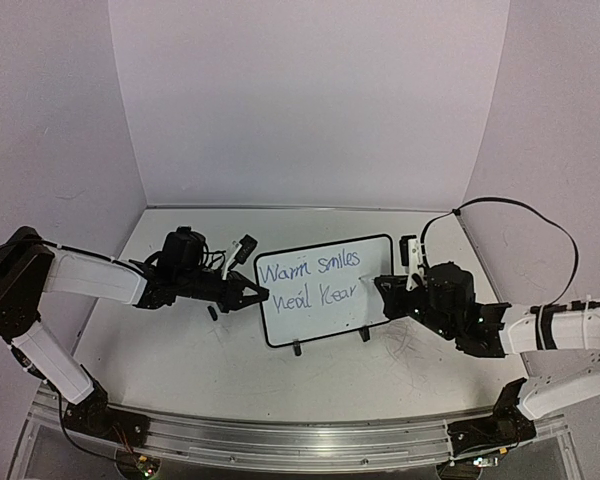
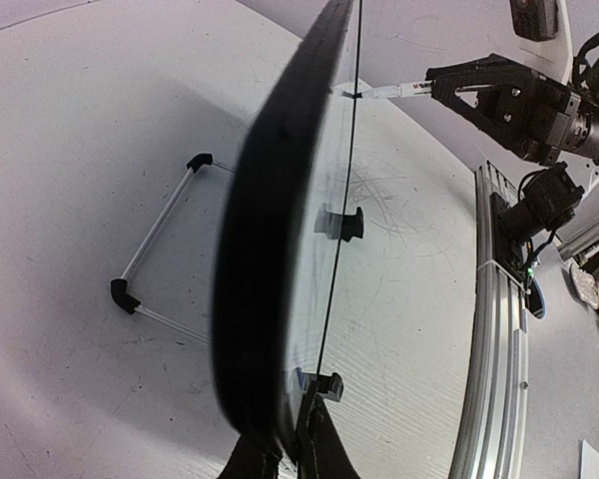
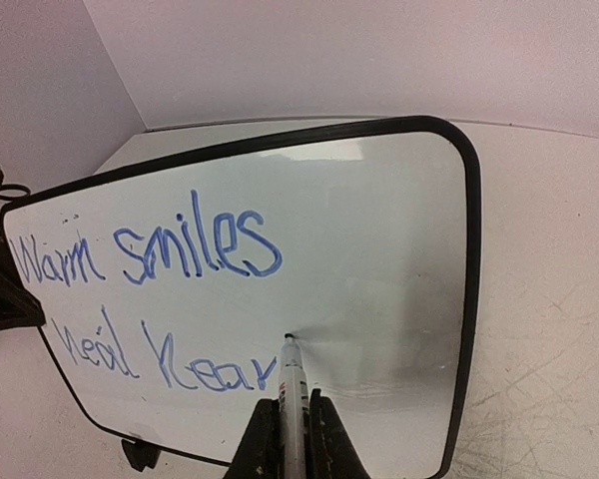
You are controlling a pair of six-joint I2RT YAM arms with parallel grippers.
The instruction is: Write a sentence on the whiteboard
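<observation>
Two lines of blue handwriting [image 3: 150,289]: "Warm smiles" above, "heal hear" below, filling the left and middle of the board.
Small white glossy board with thin black frame [image 1: 330,320]: stands upright on two black feet [image 1: 298,349], mid-table on the scuffed white tabletop [image 1: 180,360].
Slim white marker pen [image 3: 293,389]: tip touching the board just right of the last letter.
Right claw [image 3: 293,414]: clamped on the marker.
Left claw [image 2: 285,449]: closed on the board's left edge.
</observation>
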